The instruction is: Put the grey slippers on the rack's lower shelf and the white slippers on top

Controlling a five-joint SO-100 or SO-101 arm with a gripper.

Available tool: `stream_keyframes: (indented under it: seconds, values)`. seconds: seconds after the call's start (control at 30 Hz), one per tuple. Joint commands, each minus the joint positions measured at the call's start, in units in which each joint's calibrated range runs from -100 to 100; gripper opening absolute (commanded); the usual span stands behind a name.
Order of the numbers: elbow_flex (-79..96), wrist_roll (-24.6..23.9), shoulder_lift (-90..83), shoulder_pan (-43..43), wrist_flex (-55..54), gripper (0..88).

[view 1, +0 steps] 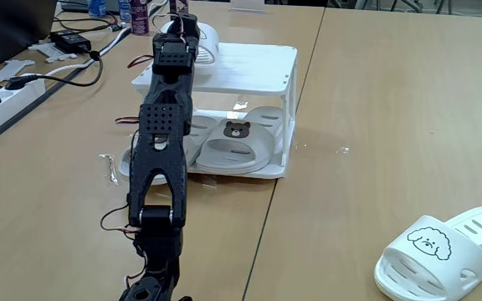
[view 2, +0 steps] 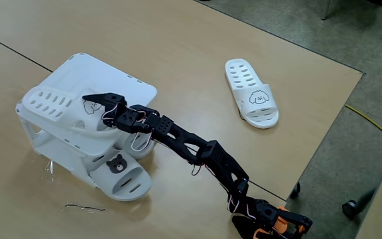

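The white rack (view 1: 262, 63) (view 2: 134, 86) stands mid-table. Both grey slippers (view 1: 233, 142) with bear faces lie on its lower shelf (view 1: 279, 171); in a fixed view one grey slipper (view 2: 121, 176) pokes out of the lower shelf (view 2: 78, 169). One white slipper (view 1: 206, 40) (view 2: 52, 105) rests flat on the top tier. My gripper (view 1: 182, 23) (view 2: 95, 106) is at that slipper's strap, one finger over it and the other hidden beneath, slightly open. The other white slipper (view 1: 446, 251) (view 2: 252, 93), with a puppy face, lies on the table well away from the rack.
A power strip (view 1: 7, 88), an adapter and cables (view 1: 74, 42) crowd the far left of the table in a fixed view. A thin wire (view 2: 85, 208) lies near the rack. The table edge (view 2: 323, 133) runs close to the loose slipper.
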Motion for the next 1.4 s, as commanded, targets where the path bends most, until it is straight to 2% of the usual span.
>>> stream_keyframes:
  seconds: [0.0, 0.1, 0.23, 0.6, 0.7, 0.83, 0.9, 0.97, 1.37]
  values:
    - [-3.15, 0.42, -1.92, -0.80, -0.82, 24.3]
    - [-3.06, 0.42, -2.01, -0.88, -0.74, 25.7]
    - [-2.97, 0.42, -2.26, -0.97, -0.74, 35.2]
    - [19.76, 0.42, -21.95, -0.06, -1.34, 35.1]
    - [21.65, 0.42, -21.95, -0.06, -9.36, 35.1]
    - [26.98, 0.42, -23.21, -0.14, -10.57, 35.1]
    - [29.95, 0.42, -24.56, -0.31, -14.54, 35.1]
    - [35.46, 0.42, -26.91, -0.23, -19.55, 35.1]
    - [72.71, 0.42, -54.09, -0.06, -28.78, 35.1]
